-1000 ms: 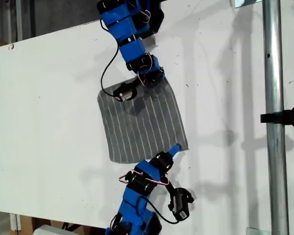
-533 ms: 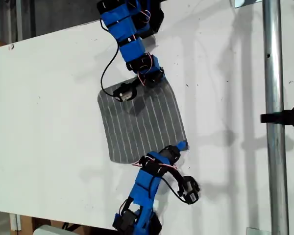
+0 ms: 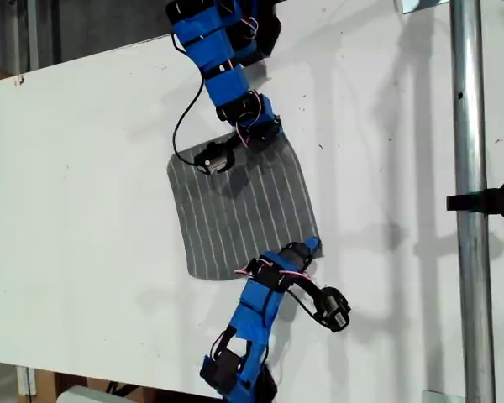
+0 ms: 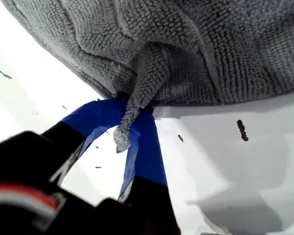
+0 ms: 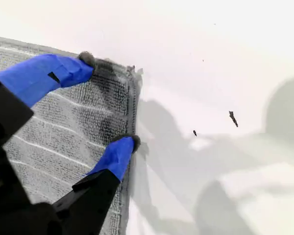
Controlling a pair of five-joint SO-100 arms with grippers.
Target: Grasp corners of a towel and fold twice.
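The grey striped towel (image 3: 244, 210) lay on the white desk (image 3: 84, 168), near a metal pole (image 3: 469, 168). My first hand (image 4: 132, 108) pinched one bunched corner (image 4: 123, 134). My second hand (image 5: 109, 100) was spread over another corner (image 5: 130, 76).

my first gripper (image 4: 130, 127) blue jaws pinched on a bunched corner (image 4: 137, 105) of grey towel (image 4: 196, 44), lifted over white table (image 4: 34, 93).

Towel (image 3: 242, 210) flat on table (image 3: 84, 168), an arm at its far edge, another at its near corner (image 3: 312, 246)
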